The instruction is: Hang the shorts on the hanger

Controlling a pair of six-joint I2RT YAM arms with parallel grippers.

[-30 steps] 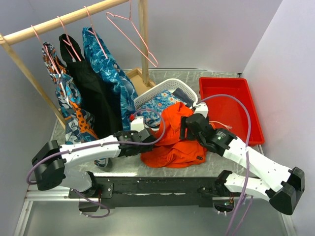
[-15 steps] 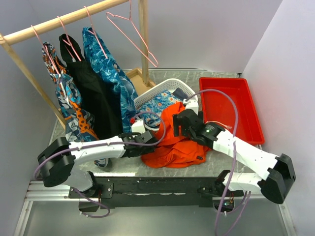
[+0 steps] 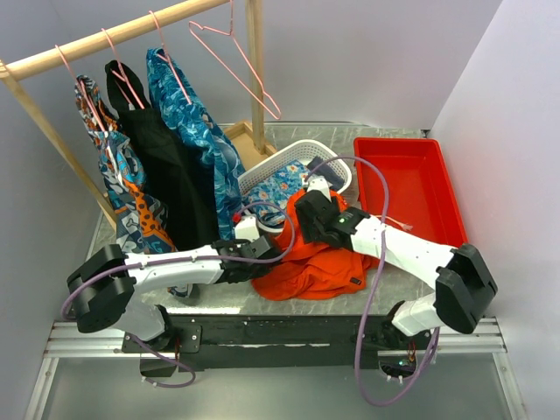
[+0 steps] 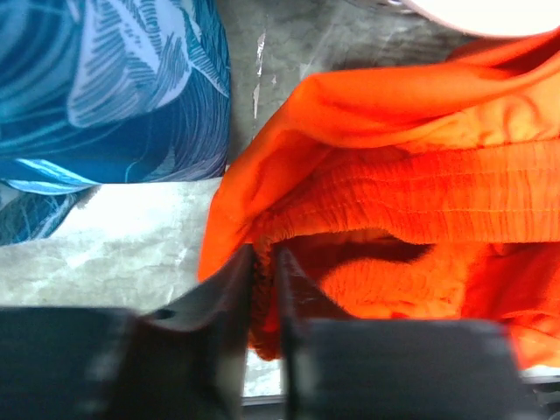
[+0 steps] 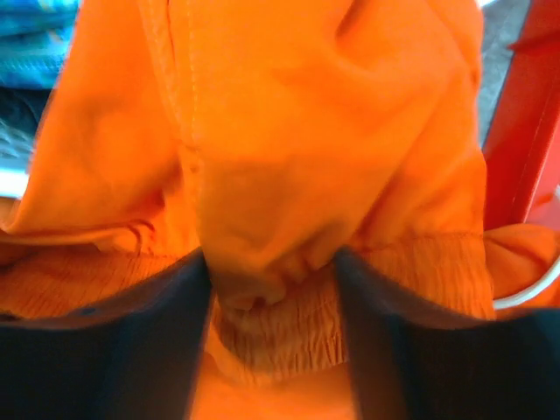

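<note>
The orange shorts lie crumpled on the table in front of the white basket. My left gripper is at their left edge. In the left wrist view it is shut on the gathered waistband of the shorts. My right gripper presses down on top of the pile. In the right wrist view a wad of the shorts fills the gap of the right gripper, touching both fingers. The empty pink wire hanger hangs from the right end of the rail, well above both grippers.
A wooden rail on a post carries a blue floral cloth, a black garment and a patterned one on pink hangers. A white basket with clothes stands behind the shorts. A red tray sits at the right.
The left gripper has shut on the waistband. The right arm has swung left over the shorts, and its jaws have narrowed onto a wad of fabric.
</note>
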